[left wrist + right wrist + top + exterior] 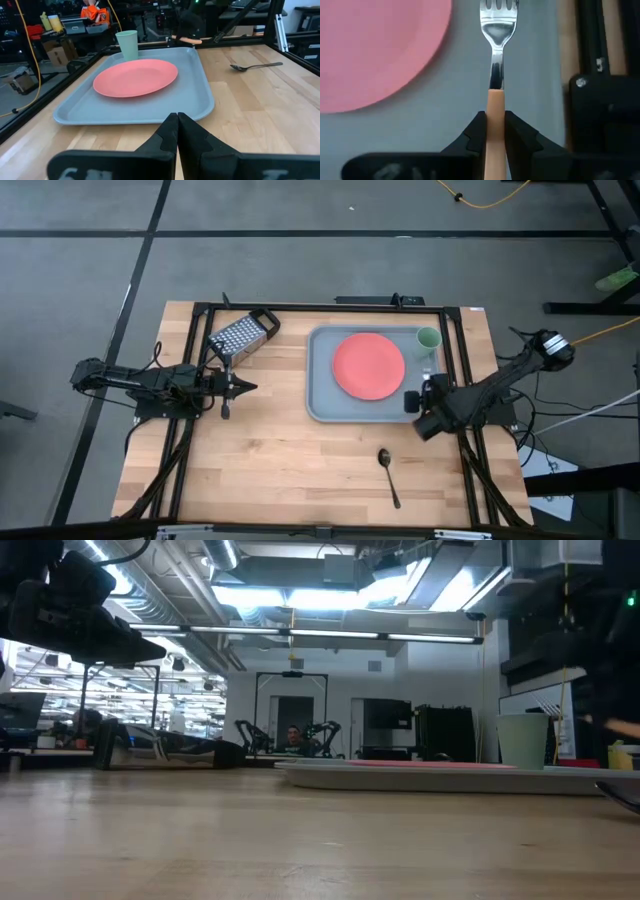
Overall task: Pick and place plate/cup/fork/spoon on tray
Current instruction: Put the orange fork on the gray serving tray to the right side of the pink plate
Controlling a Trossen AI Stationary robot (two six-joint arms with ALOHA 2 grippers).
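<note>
The grey-blue tray (322, 402) lies right of the table's middle. The coral-red plate (368, 366) lies on it, and the pale green cup (428, 338) stands upright in its far right corner. My right gripper (422, 394) is over the tray's right side, shut on the orange-handled fork (496, 55). The fork's tines (499, 7) point toward the far edge. The dark spoon (388, 475) lies flat on the wood, near of the tray. My left gripper (245, 388) is shut and empty, left of the tray. My right gripper pinches the fork's orange handle (495, 102) between its two fingers, just behind the metal neck. The handle runs along the fingers, and the tines stick out ahead of them. The fork lies about level over the tray's floor between the plate and the right rim. Whether it touches the tray, I cannot tell.
A metal box grater (243, 335) lies on the table far left of the tray, close to my left gripper. Black frame rails (455, 350) run along the table's sides and far edge. Bare wood lies near of the tray around the spoon.
</note>
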